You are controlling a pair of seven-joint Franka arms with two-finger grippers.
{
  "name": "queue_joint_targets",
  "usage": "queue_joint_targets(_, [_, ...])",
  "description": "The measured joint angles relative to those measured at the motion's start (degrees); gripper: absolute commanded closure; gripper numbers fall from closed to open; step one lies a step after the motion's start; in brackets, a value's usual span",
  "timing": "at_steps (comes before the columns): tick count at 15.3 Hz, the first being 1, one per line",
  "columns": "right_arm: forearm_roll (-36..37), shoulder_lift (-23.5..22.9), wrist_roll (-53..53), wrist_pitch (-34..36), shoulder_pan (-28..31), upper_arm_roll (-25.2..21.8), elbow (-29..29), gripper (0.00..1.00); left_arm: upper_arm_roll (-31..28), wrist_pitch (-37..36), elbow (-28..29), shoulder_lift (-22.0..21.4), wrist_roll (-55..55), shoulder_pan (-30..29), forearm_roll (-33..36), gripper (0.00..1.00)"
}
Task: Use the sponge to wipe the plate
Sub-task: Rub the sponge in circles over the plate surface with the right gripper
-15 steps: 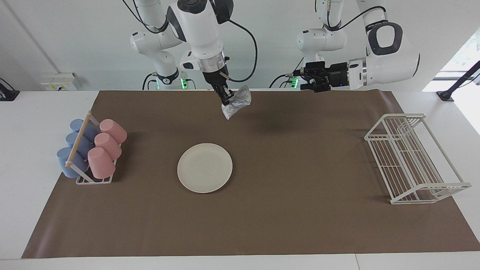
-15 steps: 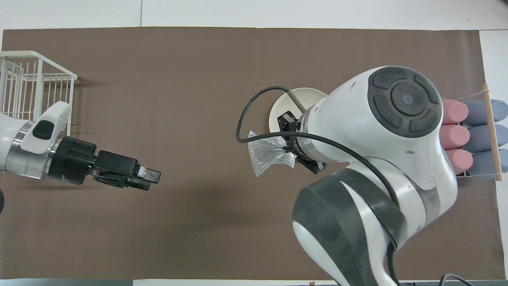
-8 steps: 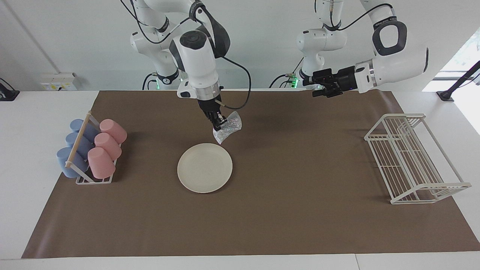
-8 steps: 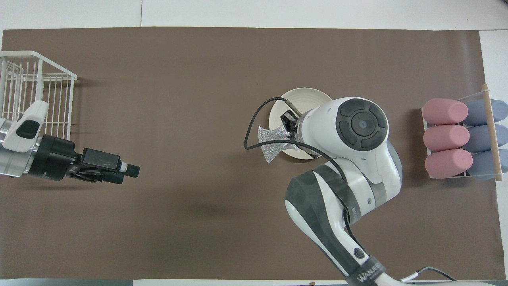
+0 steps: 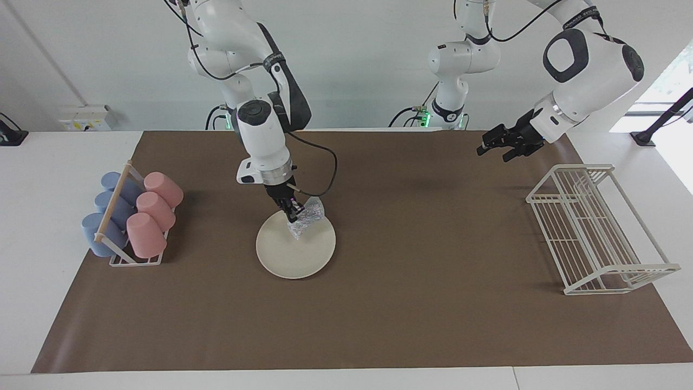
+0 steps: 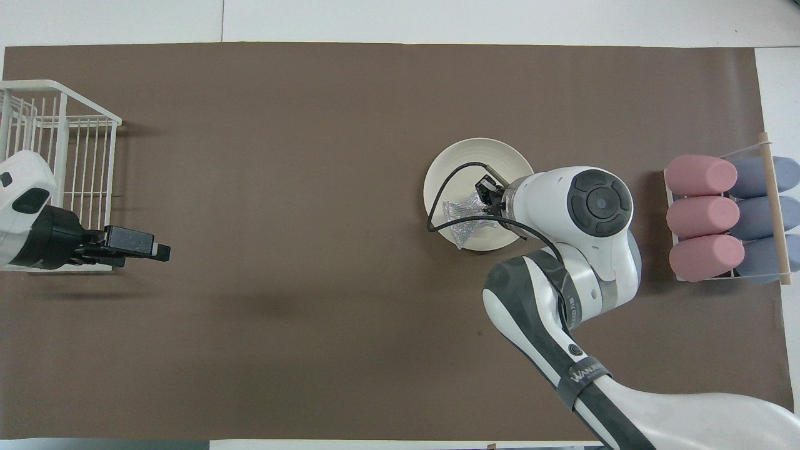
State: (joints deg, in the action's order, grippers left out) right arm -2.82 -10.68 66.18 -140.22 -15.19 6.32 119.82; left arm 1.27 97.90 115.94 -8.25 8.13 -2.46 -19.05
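The cream-white plate [image 5: 295,259] [image 6: 475,156] lies flat on the brown mat, toward the right arm's end of the table. My right gripper [image 5: 292,213] [image 6: 489,201] points down over the part of the plate closest to the robots, shut on the silvery speckled sponge [image 5: 305,220] [image 6: 460,216]. The sponge hangs crumpled from the fingertips, its lower corner down at the plate's surface; I cannot tell whether it touches. My left gripper [image 5: 494,154] [image 6: 160,251] is raised over the mat beside the white wire rack, open with nothing in it.
A white wire rack [image 5: 595,227] [image 6: 56,144] stands at the left arm's end of the mat. At the right arm's end, a small stand [image 5: 116,254] holds pink cups [image 5: 154,208] [image 6: 703,212] and blue cups [image 5: 105,216] [image 6: 765,215] lying on their sides.
The right gripper has come down and away from the robots with the sponge, from high over the mat to low over the plate. The left arm has drawn back toward the wire rack.
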Motion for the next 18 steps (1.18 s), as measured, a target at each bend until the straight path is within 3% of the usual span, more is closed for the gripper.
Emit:
queue_joint_targets(6, [-0.1, -5.3, -0.2, -4.5, 0.8, -0.1, 0.1, 1.0, 0.0, 1.4, 0.0, 0.1, 0.0, 0.0, 3.1, 0.0])
queue_joint_targets(13, [-0.1, -6.3, -13.3, -7.4, 6.0, -0.2, 0.0, 1.0, 0.0, 1.5, 0.0, 0.1, 0.0, 0.0, 3.1, 0.0])
queue_joint_targets(18, [-0.1, -6.4, -14.1, -7.4, 6.2, 0.0, -0.1, 1.0, 0.0, 1.5, 0.0, 0.1, 0.0, 0.0, 3.1, 0.0])
